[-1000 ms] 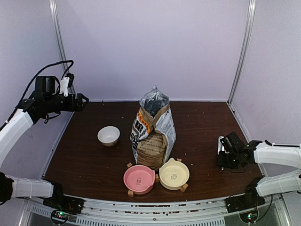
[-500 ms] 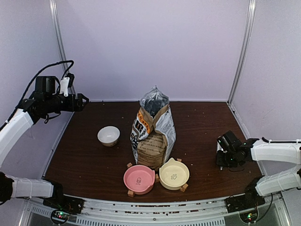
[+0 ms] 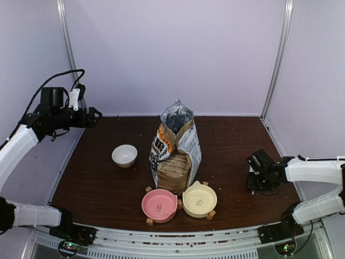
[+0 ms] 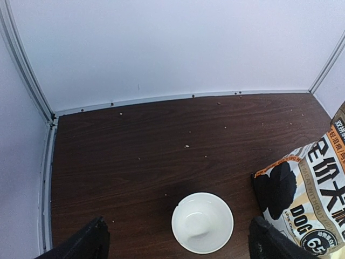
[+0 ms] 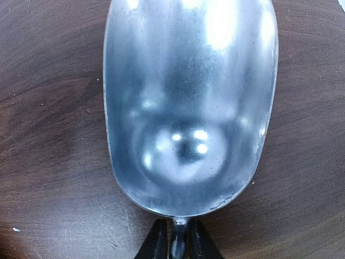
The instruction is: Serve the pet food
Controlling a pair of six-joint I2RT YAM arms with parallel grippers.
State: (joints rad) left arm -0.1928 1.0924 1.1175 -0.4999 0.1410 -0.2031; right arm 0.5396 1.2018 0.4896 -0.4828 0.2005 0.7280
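Observation:
No heap of pet food shows; only stray pellets lie on the dark table (image 3: 97,178). The brown-and-white bag (image 3: 175,154) stands upright mid-table with its top open; its contents are hidden. A pink bowl (image 3: 159,205) and a cream bowl (image 3: 199,199) sit empty in front of it. My right gripper (image 5: 179,240) is closing on the handle of an empty metal scoop (image 5: 188,102) lying on the table at the right (image 3: 253,175). My left gripper (image 4: 178,229) is open and empty, high above a white bowl (image 4: 202,222), and sits at the far left in the top view (image 3: 96,116).
The white bowl (image 3: 124,155) is empty, left of the bag (image 4: 307,199). Pale walls and metal frame posts enclose the table on three sides. Bare table lies between the bag and my right gripper.
My right gripper has shifted slightly left and back along the table. The left arm, bag and bowls have not moved.

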